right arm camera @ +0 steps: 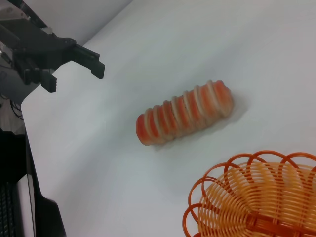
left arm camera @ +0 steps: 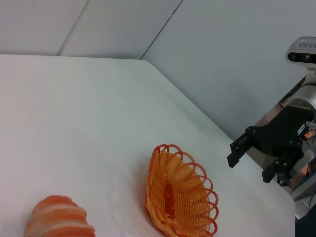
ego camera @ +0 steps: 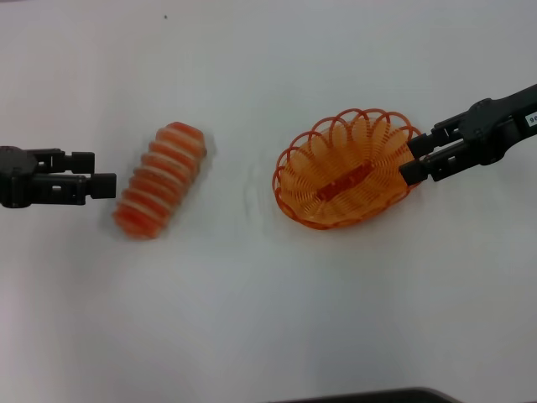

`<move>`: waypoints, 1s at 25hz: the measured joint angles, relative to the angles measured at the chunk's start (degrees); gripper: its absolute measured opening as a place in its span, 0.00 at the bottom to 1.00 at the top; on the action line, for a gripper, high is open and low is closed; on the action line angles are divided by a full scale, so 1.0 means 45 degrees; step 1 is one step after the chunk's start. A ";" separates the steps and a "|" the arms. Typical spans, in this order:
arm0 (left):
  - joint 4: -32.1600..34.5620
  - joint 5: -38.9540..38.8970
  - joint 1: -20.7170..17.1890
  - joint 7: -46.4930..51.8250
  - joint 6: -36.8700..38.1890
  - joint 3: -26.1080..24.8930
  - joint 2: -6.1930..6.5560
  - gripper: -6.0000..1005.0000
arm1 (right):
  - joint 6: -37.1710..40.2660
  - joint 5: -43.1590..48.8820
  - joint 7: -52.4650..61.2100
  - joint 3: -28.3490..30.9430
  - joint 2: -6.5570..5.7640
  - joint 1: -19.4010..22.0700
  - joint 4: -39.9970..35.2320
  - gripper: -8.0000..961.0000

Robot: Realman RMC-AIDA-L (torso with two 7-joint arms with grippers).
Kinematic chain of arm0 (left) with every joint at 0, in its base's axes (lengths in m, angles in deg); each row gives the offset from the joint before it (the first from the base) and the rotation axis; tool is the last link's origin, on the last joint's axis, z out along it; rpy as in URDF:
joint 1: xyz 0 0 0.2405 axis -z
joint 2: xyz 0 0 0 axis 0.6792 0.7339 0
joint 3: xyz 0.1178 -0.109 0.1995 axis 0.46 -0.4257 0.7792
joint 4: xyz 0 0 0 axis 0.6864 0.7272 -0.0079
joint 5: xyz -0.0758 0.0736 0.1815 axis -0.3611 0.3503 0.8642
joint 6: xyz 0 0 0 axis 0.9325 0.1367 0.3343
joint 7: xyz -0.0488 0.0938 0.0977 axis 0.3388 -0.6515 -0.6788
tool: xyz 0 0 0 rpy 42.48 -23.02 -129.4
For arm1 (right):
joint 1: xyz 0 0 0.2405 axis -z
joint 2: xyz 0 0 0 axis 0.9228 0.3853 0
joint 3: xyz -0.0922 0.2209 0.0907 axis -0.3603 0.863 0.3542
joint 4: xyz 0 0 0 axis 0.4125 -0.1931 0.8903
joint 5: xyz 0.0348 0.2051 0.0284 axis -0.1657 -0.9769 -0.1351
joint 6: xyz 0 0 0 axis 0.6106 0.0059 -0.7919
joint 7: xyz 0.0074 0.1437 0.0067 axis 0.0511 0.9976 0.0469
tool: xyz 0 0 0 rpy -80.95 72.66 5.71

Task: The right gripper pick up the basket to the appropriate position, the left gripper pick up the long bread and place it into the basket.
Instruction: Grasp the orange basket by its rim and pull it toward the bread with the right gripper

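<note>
The long bread (ego camera: 159, 180), orange-red with cream ridges, lies on the white table left of centre. It also shows in the left wrist view (left arm camera: 59, 219) and the right wrist view (right arm camera: 185, 113). The orange basket (ego camera: 348, 168) sits right of centre, empty, and shows in both wrist views (left arm camera: 180, 197) (right arm camera: 256, 197). My left gripper (ego camera: 102, 171) is open just left of the bread, apart from it; the right wrist view shows it too (right arm camera: 76, 81). My right gripper (ego camera: 413, 159) is open at the basket's right rim. The left wrist view shows it (left arm camera: 249, 170) clear of the basket.
The white table (ego camera: 268, 319) stretches all around. Its far edge and a grey wall (left arm camera: 222, 59) show in the left wrist view. A dark object (ego camera: 369, 396) lies at the table's near edge.
</note>
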 joint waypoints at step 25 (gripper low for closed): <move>0.0000 -0.0003 0.0132 0.0278 0.0091 0.0084 0.0057 0.92 | 0.0694 0.3338 0.3322 0.0034 -0.0087 -0.2678 -0.2203 0.78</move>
